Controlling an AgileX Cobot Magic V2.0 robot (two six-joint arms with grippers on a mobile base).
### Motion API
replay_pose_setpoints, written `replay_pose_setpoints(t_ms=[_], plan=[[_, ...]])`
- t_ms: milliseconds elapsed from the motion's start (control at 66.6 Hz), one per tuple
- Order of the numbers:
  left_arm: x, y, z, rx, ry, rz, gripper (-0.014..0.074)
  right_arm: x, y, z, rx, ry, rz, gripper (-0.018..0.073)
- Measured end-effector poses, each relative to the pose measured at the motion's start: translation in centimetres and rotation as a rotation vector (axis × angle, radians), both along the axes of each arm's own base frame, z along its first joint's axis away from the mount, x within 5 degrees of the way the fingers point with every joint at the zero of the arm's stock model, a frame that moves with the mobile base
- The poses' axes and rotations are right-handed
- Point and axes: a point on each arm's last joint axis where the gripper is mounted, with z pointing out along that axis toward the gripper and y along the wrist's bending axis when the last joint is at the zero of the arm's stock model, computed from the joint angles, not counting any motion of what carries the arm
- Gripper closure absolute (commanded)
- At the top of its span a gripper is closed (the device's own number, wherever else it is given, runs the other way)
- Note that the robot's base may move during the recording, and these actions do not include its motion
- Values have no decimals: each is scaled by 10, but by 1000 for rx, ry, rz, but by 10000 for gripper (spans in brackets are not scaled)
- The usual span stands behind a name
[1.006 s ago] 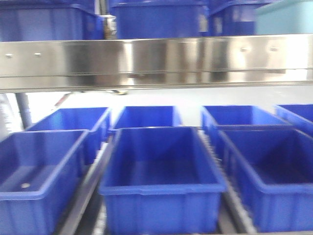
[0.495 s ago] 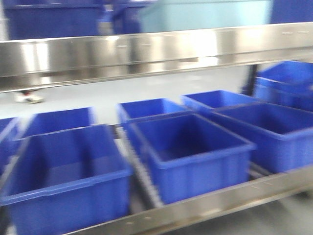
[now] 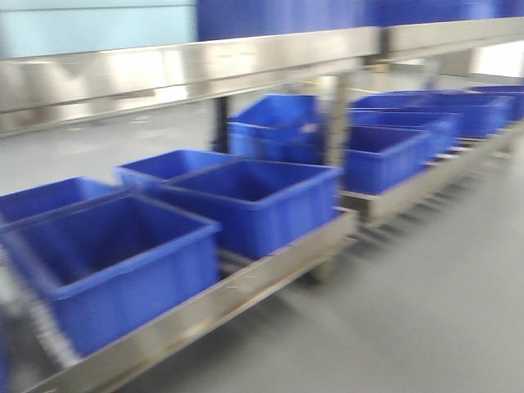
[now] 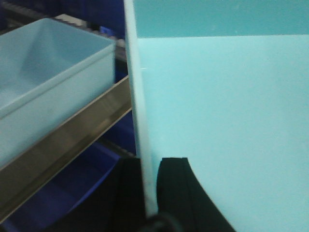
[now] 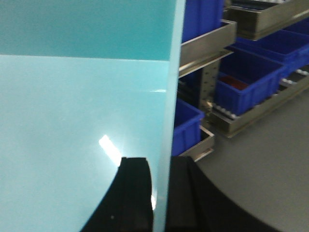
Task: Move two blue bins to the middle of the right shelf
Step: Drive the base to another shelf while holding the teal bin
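Both grippers hold one light blue bin by opposite side walls. In the left wrist view my left gripper [image 4: 149,162] is shut on the bin's thin wall [image 4: 137,96], with the pale bin inside [image 4: 222,111] filling the right. In the right wrist view my right gripper [image 5: 161,162] is shut on the opposite wall [image 5: 174,72]. A second light blue bin [image 4: 43,77] rests on a steel rail. The right rack's shiny front rail [image 3: 446,34], the right shelf middle, shows at the top right of the blurred front view.
Dark blue bins [image 3: 246,201] fill the low level of the near rack [image 3: 246,282]. More dark blue bins [image 3: 393,147] sit in the right rack, one holding something red [image 5: 234,83]. A perforated upright [image 5: 208,87] stands between the racks. Grey floor [image 3: 426,311] lies at the right.
The front view has swung to the right. The near rack and its bins slid left and the right rack and open floor came into view.
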Motion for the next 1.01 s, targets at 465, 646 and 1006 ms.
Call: replay_pose_setpoints(t_ms=[465,646,1006], plan=[[0,0,0,0,0,0,707,0,0,0,0,0,0,721],[0,0,0,0,0,0,707,0,0,0,0,0,0,721],[0,0,0,-2,1,-1,707,0,0,0,-2,0,-1,721]])
